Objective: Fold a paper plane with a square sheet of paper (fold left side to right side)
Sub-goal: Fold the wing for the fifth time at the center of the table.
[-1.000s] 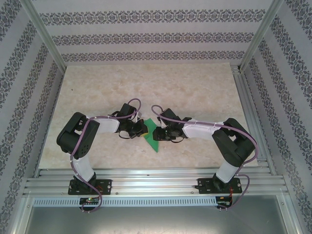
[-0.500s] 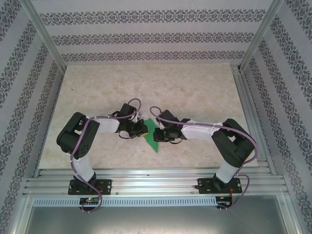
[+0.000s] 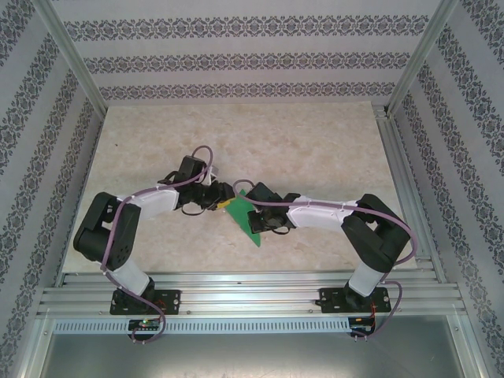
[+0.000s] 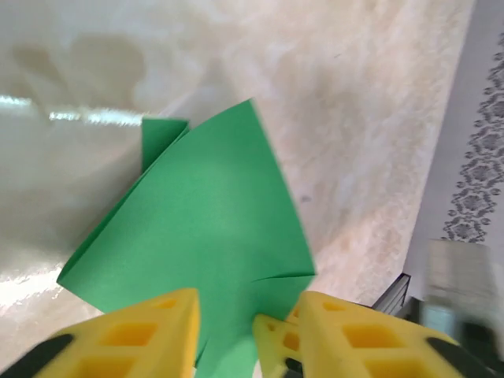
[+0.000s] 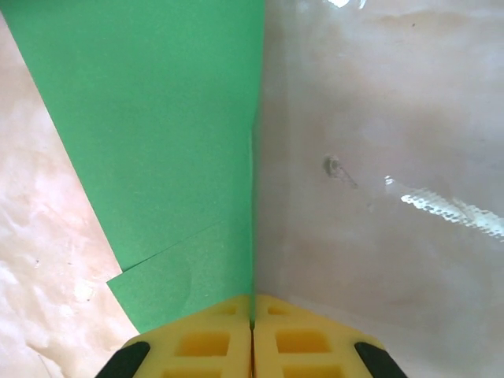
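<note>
Slippage is my worry: my right gripper (image 5: 253, 315) is pinched tight on the edge of the half-folded green paper (image 3: 246, 220) mid-way across the table (image 3: 315, 142), while my left gripper (image 4: 248, 323) has its jaws apart clear of the paper, so one uneven tug could skew the crease.

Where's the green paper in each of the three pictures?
Top external: the thin bright green folded paper lies mid-table, in the near half.
Left wrist: the paper fans up through the centre from the bottom edge.
Right wrist: the paper sits upper left, narrowing toward bottom centre.
Shared landmark: the glossy beige marbled tabletop beneath it.
</note>
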Controlling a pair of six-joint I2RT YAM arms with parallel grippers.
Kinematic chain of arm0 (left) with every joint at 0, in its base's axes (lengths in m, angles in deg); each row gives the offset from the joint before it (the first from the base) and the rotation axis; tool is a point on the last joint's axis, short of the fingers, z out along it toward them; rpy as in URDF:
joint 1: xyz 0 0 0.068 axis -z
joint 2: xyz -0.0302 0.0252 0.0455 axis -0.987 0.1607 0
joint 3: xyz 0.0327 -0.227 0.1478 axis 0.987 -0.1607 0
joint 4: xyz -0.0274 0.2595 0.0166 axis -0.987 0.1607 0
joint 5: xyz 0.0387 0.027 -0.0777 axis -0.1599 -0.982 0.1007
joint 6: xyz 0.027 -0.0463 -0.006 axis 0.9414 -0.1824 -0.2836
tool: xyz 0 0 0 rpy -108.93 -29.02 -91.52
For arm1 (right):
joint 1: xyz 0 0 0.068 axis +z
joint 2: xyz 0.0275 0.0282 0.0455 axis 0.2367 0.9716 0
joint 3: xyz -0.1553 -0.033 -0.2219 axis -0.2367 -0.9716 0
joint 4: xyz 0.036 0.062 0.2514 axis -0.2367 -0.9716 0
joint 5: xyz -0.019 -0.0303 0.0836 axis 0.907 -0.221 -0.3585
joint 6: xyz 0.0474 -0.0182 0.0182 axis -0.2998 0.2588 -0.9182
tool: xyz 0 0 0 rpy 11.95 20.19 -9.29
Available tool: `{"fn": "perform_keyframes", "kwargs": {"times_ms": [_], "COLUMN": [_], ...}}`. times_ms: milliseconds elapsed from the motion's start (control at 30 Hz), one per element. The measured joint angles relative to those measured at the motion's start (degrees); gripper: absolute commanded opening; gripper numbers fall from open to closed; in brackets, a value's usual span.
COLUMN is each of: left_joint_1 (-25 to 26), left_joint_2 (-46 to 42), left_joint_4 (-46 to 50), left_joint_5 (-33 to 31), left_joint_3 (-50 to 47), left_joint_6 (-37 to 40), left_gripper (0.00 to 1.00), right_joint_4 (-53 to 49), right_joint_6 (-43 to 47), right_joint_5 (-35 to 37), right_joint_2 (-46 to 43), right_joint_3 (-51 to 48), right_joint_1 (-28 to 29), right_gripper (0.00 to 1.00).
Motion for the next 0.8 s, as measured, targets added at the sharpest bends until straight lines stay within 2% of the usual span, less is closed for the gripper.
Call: {"fn": "perform_keyframes", "kwargs": {"times_ms": [233, 567, 800], "left_joint_1": [-0.44, 2.25, 2.62], "left_joint_2": [-1.38, 9.29, 13.18], "left_joint_4": [2.23, 7.98, 15.23], "left_joint_5": [1.2, 2.62, 2.27], "left_joint_3": [3.72, 11.65, 16.11], "left_joint_6": [-0.61, -2.25, -3.23], "left_gripper": [0.48, 0.48, 0.51], "right_joint_4": [-1.18, -2.27, -3.15], "right_joint_6": [0.74, 2.27, 3.5], "right_joint_5": [2.14, 4.46, 5.73], "right_joint_2": [0.44, 1.22, 1.73], "right_joint_3": [1.46, 2.27, 3.19], "right_joint_1": [1.11, 2.73, 2.99], "right_gripper": [0.08, 0.08, 0.08]}}
